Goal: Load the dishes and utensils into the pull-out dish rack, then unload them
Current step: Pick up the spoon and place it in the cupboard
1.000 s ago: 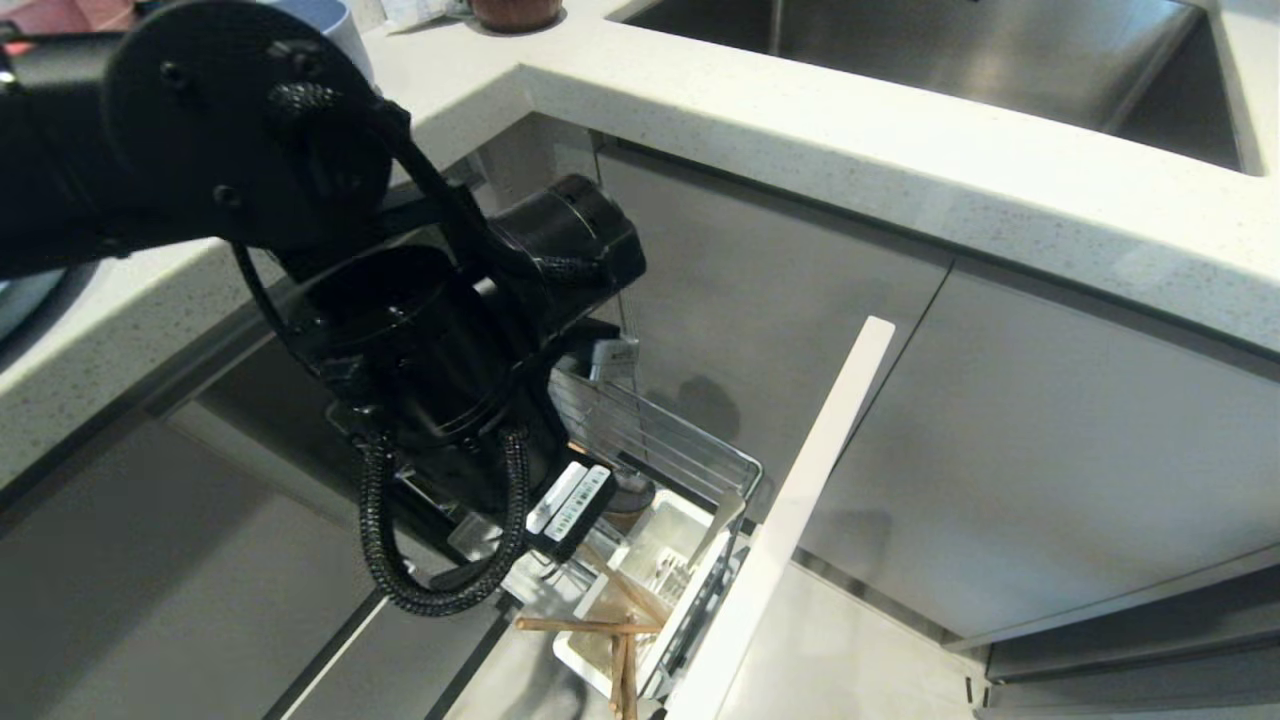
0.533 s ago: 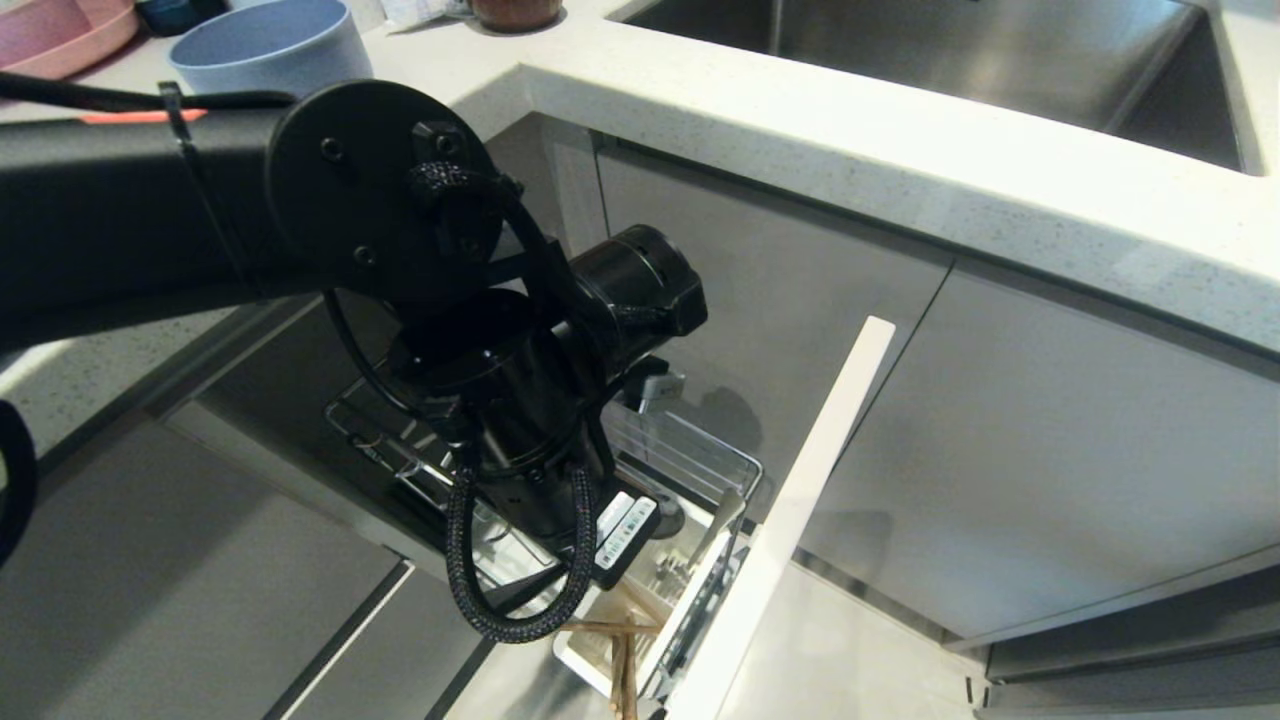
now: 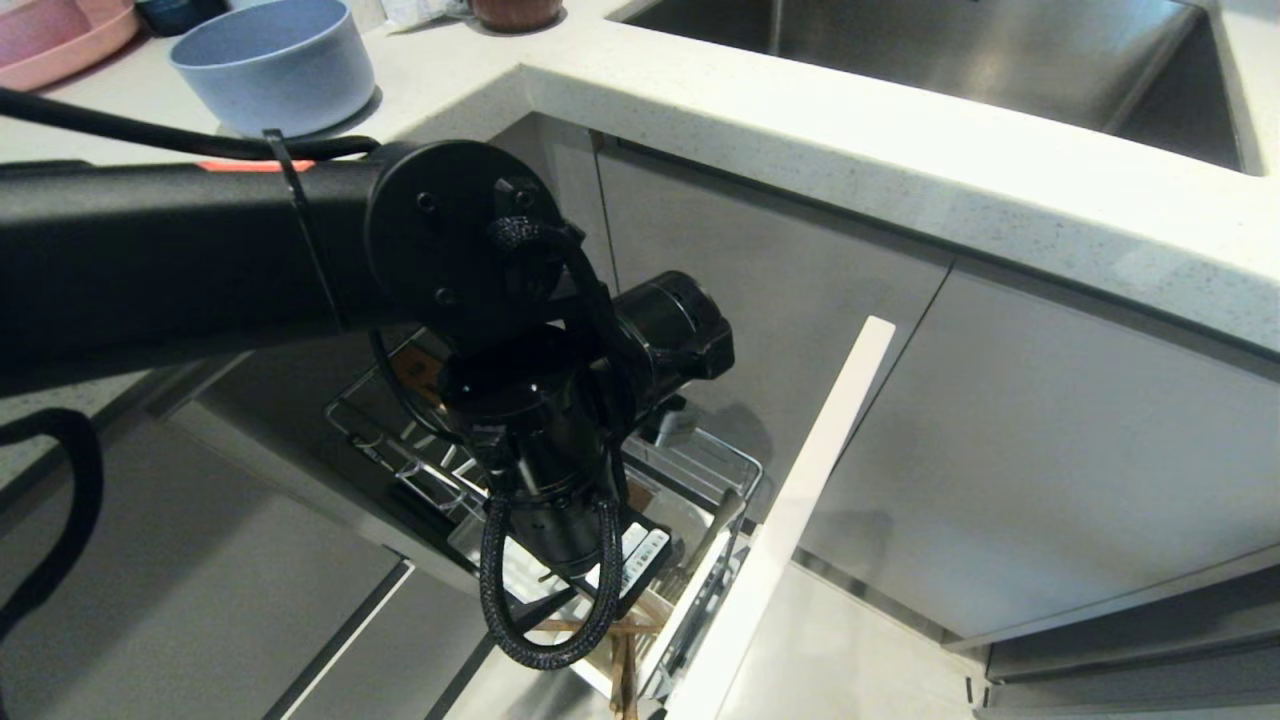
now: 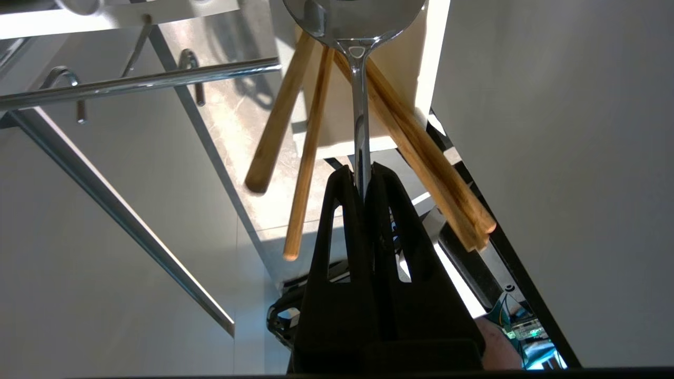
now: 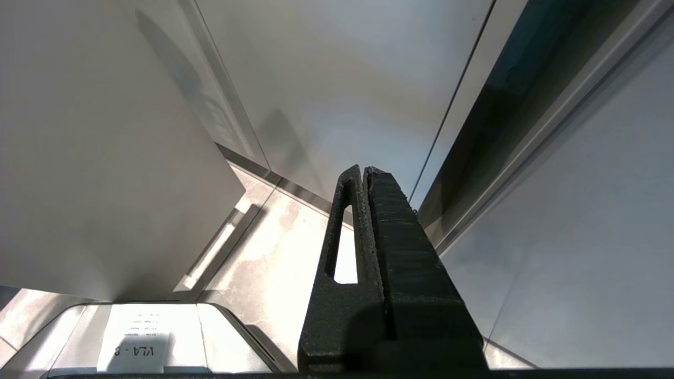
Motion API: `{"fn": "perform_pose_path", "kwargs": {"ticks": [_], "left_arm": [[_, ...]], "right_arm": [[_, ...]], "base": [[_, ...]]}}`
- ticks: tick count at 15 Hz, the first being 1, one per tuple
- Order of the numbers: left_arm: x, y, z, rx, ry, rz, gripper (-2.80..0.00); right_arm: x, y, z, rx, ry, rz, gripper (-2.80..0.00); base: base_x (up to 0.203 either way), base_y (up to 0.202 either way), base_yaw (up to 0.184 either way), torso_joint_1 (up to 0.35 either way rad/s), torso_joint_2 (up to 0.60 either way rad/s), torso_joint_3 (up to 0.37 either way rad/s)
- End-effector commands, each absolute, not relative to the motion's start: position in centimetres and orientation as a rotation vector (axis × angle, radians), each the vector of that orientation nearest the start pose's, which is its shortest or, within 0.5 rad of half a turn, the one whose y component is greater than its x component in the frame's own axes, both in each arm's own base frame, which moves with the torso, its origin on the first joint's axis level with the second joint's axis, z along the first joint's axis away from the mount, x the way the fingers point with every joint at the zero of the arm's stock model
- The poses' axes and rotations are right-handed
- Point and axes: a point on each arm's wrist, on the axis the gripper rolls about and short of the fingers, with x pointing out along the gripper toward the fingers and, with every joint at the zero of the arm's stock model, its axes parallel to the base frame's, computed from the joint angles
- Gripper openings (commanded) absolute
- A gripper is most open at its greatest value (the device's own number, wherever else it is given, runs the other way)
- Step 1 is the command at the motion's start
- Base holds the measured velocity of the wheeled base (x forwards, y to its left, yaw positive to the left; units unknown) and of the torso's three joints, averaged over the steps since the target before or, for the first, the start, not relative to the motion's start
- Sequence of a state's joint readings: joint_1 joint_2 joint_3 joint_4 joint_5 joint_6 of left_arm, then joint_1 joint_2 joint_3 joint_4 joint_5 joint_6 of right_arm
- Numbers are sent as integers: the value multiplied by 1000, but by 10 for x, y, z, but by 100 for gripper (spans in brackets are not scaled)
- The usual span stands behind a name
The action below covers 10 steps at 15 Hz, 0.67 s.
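In the left wrist view my left gripper (image 4: 360, 171) is shut on the thin handle of the silver spoon (image 4: 359, 121), whose bowl end points away from the fingers. Light-wood chopsticks (image 4: 310, 142) lean on both sides of the spoon inside the white utensil cup (image 4: 435, 58). In the head view my left arm (image 3: 540, 430) reaches down over the chrome pull-out dish rack (image 3: 715, 460) and hides the gripper; chopsticks (image 3: 622, 665) stick out below it. The light-blue bowl (image 3: 270, 60) stands on the counter. My right gripper (image 5: 363, 169) is shut and empty, hanging by the cabinet fronts.
A pink plate (image 3: 55, 40) sits on the counter beside the bowl. The steel sink (image 3: 950, 60) lies at the back right. The rack's pale front panel (image 3: 800, 520) juts out to the right of the cup. A chrome rail (image 4: 137, 83) runs close to the gripper.
My left arm has swung down and to the right over the rack, closer to the utensil cup, and no longer hides the bowl on the counter. The gripper stays shut.
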<state>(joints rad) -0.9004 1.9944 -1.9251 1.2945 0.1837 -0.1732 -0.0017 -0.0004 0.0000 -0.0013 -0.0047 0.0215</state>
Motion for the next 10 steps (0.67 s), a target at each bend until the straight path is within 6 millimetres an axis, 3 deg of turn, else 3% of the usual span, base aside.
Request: {"fn": "perform_pose_path", "kwargs": {"ticks": [1,10], "left_arm": [[206,-256,229,586,1251,-485,-280],[220,-273,203,605,1275,-479,-280]], "right_arm": [[-23,0,75,22,-3,-6,-280],[-23,0,75,21,-3,-6,-280]], "base": [[0,0,0,0,0,0],[0,0,0,0,0,0]]}}
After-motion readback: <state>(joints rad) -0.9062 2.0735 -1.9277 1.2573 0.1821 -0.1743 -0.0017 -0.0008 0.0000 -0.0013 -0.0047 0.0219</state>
